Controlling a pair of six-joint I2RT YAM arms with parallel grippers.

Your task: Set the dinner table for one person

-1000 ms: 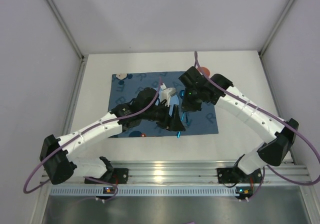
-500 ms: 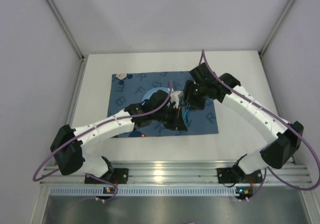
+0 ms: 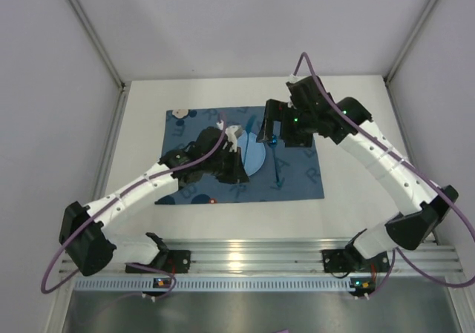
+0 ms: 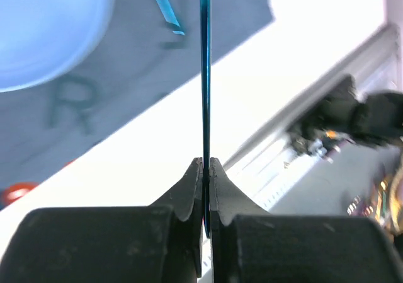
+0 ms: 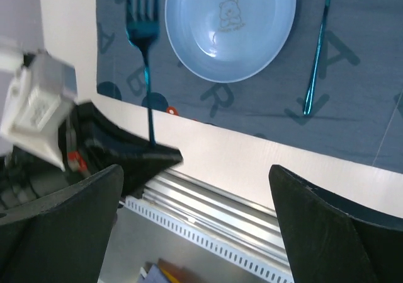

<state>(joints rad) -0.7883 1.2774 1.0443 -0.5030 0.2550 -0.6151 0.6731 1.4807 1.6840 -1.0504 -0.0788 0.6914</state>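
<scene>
My left gripper (image 4: 205,164) is shut on the handle end of a blue fork (image 4: 204,75), which I see edge-on there. In the right wrist view the fork (image 5: 141,18) lies left of the light blue plate (image 5: 230,24), tines away from the rail. Whether it touches the mat I cannot tell. A blue spoon (image 5: 318,56) lies right of the plate (image 3: 251,156). My right gripper (image 5: 195,169) hangs open and empty above them. From the top, the fork shows beyond the left gripper (image 3: 232,168), across the plate, and the right gripper (image 3: 269,129) sits by the spoon (image 3: 276,159). The white dinner table (image 3: 349,118) carries it all.
A dark blue placemat (image 3: 300,181) printed with letters lies under the plate and cutlery. A ribbed aluminium rail (image 3: 252,255) runs along the near edge by both arm bases. Grey walls close in the far and side edges.
The right gripper opened and pulled back toward the far side, and the spoon now lies on the mat. The left gripper shut on the fork and moved left.
</scene>
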